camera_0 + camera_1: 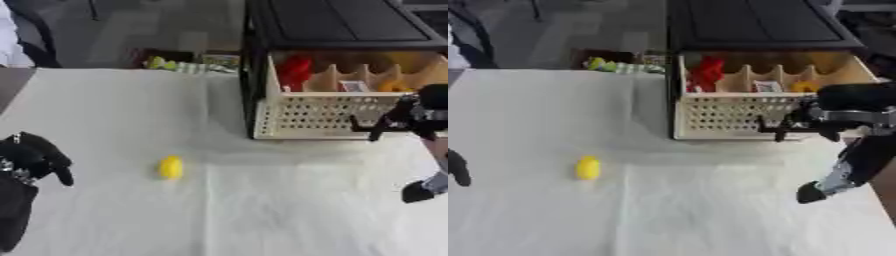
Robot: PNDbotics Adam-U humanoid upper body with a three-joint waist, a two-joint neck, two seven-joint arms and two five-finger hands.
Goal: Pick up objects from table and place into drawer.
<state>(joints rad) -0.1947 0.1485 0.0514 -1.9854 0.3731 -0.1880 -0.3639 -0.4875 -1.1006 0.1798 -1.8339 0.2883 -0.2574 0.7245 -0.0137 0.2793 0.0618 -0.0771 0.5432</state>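
My left robot hand (35, 159) rests at the near left edge of the white surface (262, 210), fingers curled, holding nothing. A small yellow object (171, 167) lies alone on the cloth, well apart from it. My right robot hand (815, 120) hangs before the open drawer (737, 117); I cannot tell how its fingers stand. Inside the drawer's compartments sit something red (708, 72) and something yellow (802, 87).
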